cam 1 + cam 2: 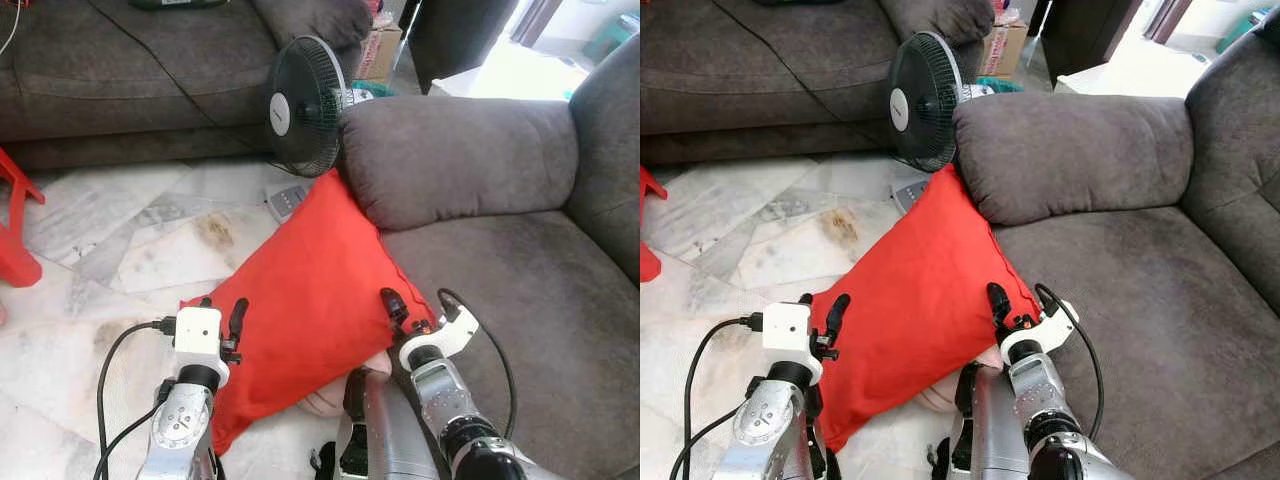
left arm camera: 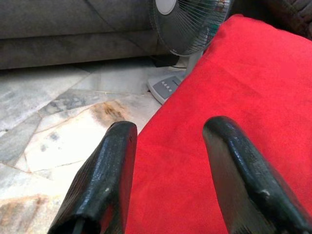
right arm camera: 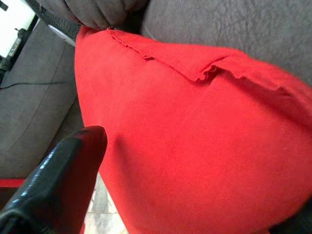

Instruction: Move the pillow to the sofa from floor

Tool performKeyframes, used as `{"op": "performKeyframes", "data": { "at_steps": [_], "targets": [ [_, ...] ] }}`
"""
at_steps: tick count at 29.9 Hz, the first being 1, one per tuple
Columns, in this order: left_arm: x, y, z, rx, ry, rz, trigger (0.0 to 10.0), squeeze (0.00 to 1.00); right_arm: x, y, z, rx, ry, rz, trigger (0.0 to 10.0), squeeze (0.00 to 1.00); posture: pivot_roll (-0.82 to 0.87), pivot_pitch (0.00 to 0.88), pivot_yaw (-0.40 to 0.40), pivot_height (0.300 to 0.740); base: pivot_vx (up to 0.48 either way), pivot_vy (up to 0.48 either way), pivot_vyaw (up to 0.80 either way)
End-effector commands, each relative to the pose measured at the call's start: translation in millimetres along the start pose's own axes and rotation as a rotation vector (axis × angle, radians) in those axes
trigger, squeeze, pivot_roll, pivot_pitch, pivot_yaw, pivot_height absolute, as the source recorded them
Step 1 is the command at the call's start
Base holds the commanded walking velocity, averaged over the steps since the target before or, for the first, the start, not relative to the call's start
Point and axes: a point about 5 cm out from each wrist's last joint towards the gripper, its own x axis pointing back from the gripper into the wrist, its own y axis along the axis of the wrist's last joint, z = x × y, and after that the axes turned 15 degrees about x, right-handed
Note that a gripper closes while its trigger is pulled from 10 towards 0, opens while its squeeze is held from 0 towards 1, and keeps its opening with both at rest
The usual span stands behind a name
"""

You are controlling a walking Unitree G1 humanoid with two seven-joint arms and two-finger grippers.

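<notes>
The red pillow stands tilted on its lower corner on the marble floor. Its top corner leans against the grey sofa's armrest, and its right edge lies along the front of the seat. My left gripper is at the pillow's left edge and open; in the left wrist view one finger is over the floor and the other over the red cloth. My right gripper is at the pillow's right edge, open, with one black finger against the red fabric.
A black standing fan is just behind the pillow's top corner, its grey base on the floor. A second grey sofa runs along the back. A red stool stands at the left. A cardboard box sits behind the fan.
</notes>
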Motion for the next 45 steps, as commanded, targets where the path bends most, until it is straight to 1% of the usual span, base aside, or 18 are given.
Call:
{"op": "performKeyframes", "data": {
  "at_steps": [1, 10, 16, 33, 40, 45],
  "targets": [
    [2.6, -3.2, -5.0, -0.003, -0.005, 0.019, 10.0, 0.00, 0.8, 1.1, -1.1, -0.019, 0.012, -0.014, 0.0, 0.00, 0.21, 0.178, -0.228, 0.514, 0.000, 0.000, 0.00],
    [3.2, -3.0, -5.0, -0.001, 0.001, 0.019, 10.0, 0.00, 0.2, -1.1, 2.8, -0.041, 0.037, -0.025, 0.0, 0.00, 0.20, 0.186, -0.231, 0.514, 0.000, 0.000, 0.00],
    [3.5, -2.5, -4.9, -0.001, 0.002, 0.019, 10.0, 0.00, 0.6, -1.3, 2.6, -0.061, 0.041, -0.034, 0.0, 0.00, 0.20, 0.190, -0.230, 0.514, 0.000, 0.000, 0.00],
    [2.6, -2.4, -5.2, -0.001, -0.002, 0.022, 10.0, 0.00, 0.7, -2.0, 3.8, -0.076, 0.050, -0.043, 0.0, 0.00, 0.19, 0.192, -0.227, 0.514, 0.000, 0.000, 0.00],
    [0.2, -2.1, -5.8, 0.000, -0.005, 0.021, 10.0, 0.00, -0.3, -1.5, 5.1, -0.074, 0.052, -0.043, 0.0, 0.00, 0.19, 0.185, -0.226, 0.514, 0.000, 0.000, 0.00],
    [-3.7, -1.7, -6.2, -0.002, -0.010, 0.019, 10.0, 0.00, -2.3, -0.6, 8.6, -0.047, 0.064, -0.041, 0.0, 0.00, 0.20, 0.168, -0.223, 0.514, 0.000, 0.000, 0.00]
  ]
}}
